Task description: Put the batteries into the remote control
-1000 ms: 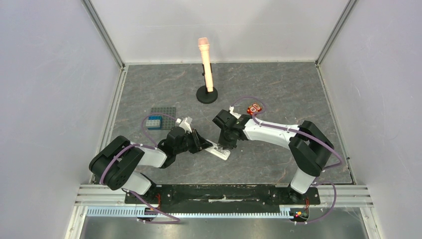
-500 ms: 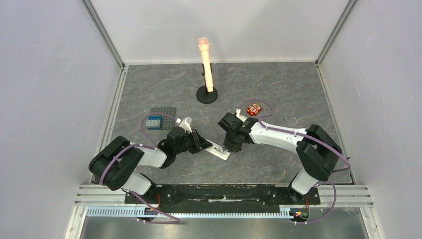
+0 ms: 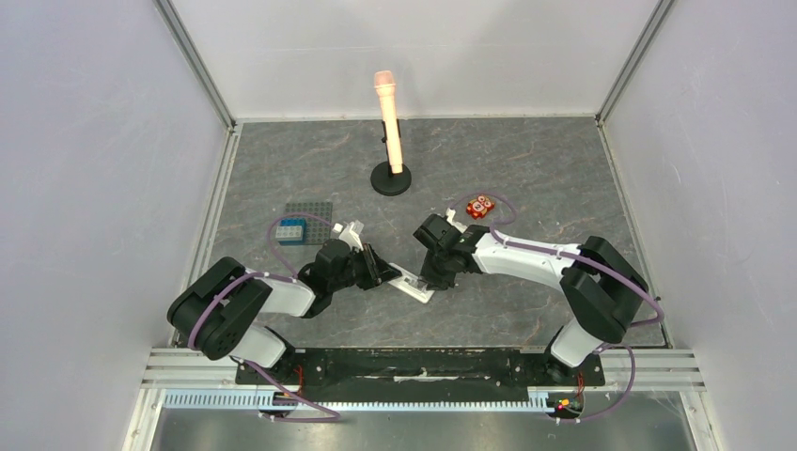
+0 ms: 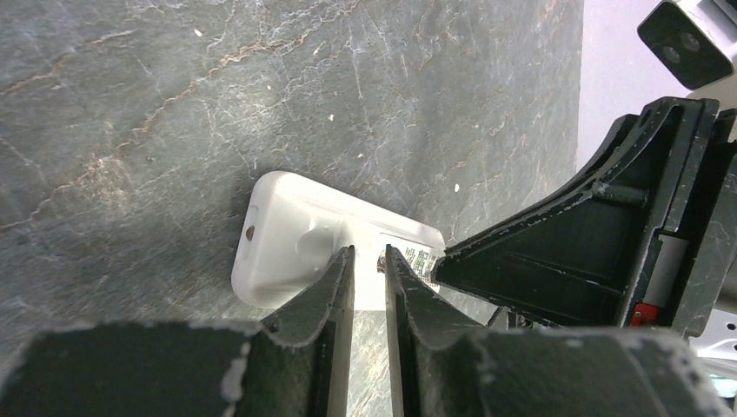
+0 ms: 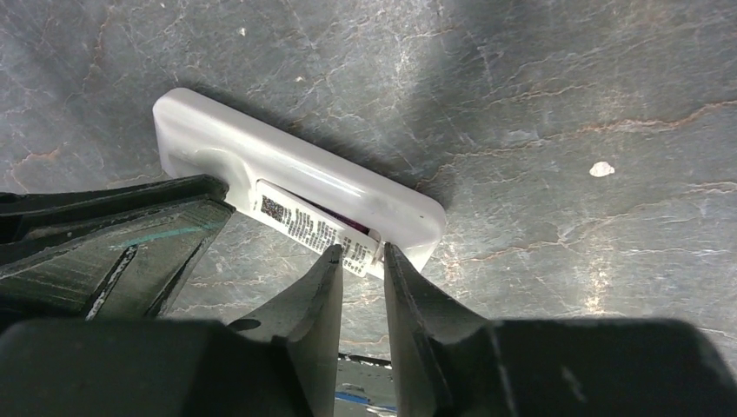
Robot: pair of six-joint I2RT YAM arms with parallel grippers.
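remote control (image 3: 414,284) lies back-up on the dark stone table (image 3: 526,169), front-centre, with one arm at each end. Left gripper (image 4: 368,256) is down on the left part of its back, jaws nearly together with a thin slit between them. Can't tell if they clamp anything or just rest there. Right gripper (image 5: 359,252) is at the other end, jaws a little wider apart, with the end of the labelled cover (image 5: 304,221) between the tips. It isn't pinched yet, and that end is raised with a dark gap under it. Red block (image 3: 480,206) sits behind the right arm and the grey studded plate (image 3: 313,218) behind the left, both well apart from the remote.
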